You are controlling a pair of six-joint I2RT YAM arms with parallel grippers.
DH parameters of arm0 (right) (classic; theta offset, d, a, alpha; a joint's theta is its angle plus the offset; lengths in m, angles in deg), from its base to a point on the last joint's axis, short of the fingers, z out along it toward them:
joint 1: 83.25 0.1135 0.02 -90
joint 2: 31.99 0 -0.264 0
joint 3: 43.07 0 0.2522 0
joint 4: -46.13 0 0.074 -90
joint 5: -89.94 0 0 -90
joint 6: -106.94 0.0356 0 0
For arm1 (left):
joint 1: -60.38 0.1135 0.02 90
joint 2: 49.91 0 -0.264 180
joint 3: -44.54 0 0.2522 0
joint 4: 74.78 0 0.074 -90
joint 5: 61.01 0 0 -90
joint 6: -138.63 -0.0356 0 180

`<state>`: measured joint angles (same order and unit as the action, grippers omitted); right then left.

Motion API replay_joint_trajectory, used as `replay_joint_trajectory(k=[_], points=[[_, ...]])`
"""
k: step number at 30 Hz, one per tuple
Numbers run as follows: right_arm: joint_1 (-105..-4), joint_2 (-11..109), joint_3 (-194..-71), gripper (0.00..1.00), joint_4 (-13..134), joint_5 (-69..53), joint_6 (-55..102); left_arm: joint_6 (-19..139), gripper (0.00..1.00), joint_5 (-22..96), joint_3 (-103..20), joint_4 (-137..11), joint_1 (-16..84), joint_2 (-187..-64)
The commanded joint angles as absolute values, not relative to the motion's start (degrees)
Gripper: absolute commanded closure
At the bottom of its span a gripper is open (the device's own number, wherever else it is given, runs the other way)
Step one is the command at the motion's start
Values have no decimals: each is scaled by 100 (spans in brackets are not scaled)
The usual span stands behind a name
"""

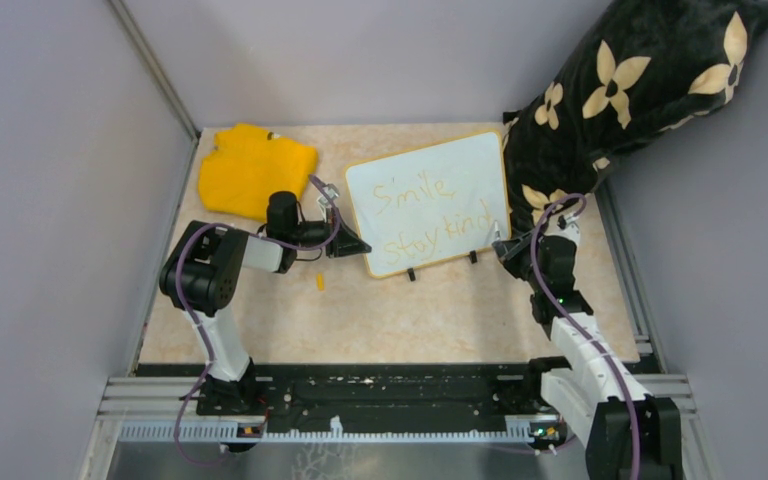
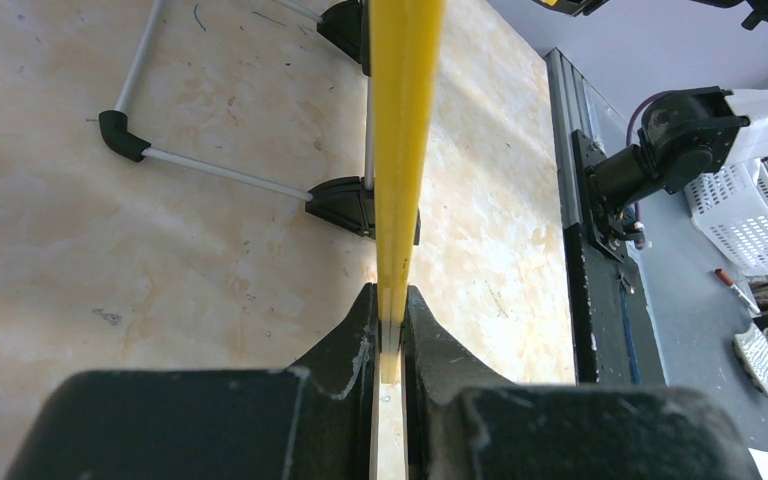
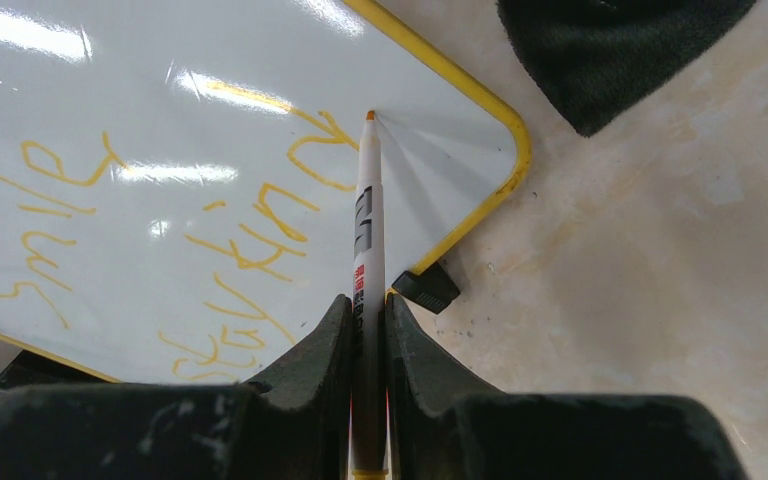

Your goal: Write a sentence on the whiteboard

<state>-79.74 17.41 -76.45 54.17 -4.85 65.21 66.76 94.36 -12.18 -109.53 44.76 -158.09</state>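
Our left jaws were clamped on the yellow rim of the whiteboard, which stood tilted on the counter between both sets of jaws. Our right jaws gripped a white marker, its orange tip ahead of them at the sentence, by its last letter.

Left arm and right arm are showing white links and black joints above the black rail. Purple cables are looping along both. Black fingers are looking scuffed with pale wear marks.
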Motion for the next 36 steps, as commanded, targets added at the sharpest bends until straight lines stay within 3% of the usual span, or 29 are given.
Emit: replay_joint_trajectory(k=[1, 36], points=[[-8042, 1784, -7778, 100, 4952, -480, 6581, 6498, 100, 9028, -1239, -10487, 4500, -15863], [-8072, 1044, -7307, 100, 5676, -778, 6484, 6489, 100, 9020, -1244, -10461, 4500, -15892]])
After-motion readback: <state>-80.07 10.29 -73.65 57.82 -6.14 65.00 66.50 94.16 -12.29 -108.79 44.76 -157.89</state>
